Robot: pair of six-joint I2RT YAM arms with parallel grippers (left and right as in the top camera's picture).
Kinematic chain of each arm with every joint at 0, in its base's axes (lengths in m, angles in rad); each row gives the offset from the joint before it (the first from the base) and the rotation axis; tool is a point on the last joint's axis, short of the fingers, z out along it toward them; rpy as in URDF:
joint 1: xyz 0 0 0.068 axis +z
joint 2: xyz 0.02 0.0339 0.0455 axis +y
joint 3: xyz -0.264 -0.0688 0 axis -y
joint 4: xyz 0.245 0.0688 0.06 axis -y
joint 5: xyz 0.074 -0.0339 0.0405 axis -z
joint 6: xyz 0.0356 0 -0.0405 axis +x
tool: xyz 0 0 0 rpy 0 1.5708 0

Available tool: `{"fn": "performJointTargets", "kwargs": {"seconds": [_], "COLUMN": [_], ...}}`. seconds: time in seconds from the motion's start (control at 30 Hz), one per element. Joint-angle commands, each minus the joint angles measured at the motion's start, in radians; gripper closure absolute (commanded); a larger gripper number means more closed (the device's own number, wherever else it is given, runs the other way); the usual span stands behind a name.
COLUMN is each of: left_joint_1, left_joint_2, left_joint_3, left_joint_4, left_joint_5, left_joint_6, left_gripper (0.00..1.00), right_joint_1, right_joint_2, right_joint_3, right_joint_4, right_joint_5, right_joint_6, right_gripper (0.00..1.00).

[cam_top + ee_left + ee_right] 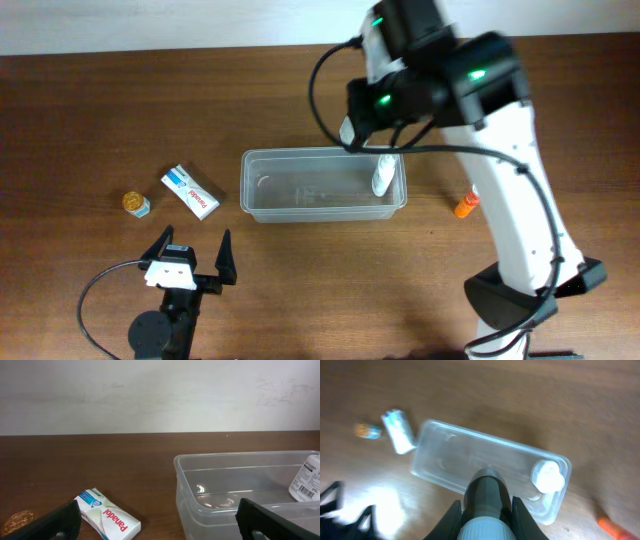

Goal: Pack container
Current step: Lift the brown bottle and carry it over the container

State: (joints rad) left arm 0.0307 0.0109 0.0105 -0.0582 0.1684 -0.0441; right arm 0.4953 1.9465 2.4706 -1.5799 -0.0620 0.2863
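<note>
The clear plastic container [262, 196] lies in the middle of the table, also in the left wrist view [190, 490] and right wrist view [435, 455]. A white bottle [382, 177] leans at a slant in its right end [548, 476] [306, 480]. My right gripper [487, 512] is shut on a dark bottle with a white cap [487, 497], held above the container's right part. In the overhead view that gripper hides most of its bottle. My left gripper [195, 260] is open and empty, near the table's front, left of the container.
A white Panadol box [190, 192] lies left of the container [107, 516]. A small gold-topped jar [136, 204] sits further left [17, 521]. An orange object [466, 206] lies right of the container [615, 527].
</note>
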Motion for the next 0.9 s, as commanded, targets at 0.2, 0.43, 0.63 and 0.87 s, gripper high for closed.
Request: {"fn": "performJointTargets", "kwargs": {"seconds": [0.2, 0.43, 0.63, 0.87], "left_joint_1": [0.006, 0.006, 0.006, 0.006], "left_joint_2": [-0.006, -0.006, -0.006, -0.006], "left_joint_3": [-0.002, -0.002, -0.002, -0.002], "left_joint_4": [-0.007, -0.007, -0.007, -0.007], "left_joint_5": [0.000, 0.000, 0.000, 0.000], "left_joint_6": [0.019, 0.019, 0.019, 0.019], "left_gripper": [0.01, 0.00, 0.01, 0.01], "right_joint_1": [0.093, 0.092, 0.093, 0.092], "right_joint_2": [-0.020, -0.020, -0.019, -0.019], "right_joint_3": [-0.378, -0.636, -0.738, -0.848], "right_joint_4": [0.165, 0.369, 0.495, 0.606], "right_joint_5": [0.258, 0.270, 0.349, 0.383], "right_joint_6": [0.169, 0.195, 0.201, 0.201], "right_gripper": [0.81, 0.81, 0.81, 0.80]}}
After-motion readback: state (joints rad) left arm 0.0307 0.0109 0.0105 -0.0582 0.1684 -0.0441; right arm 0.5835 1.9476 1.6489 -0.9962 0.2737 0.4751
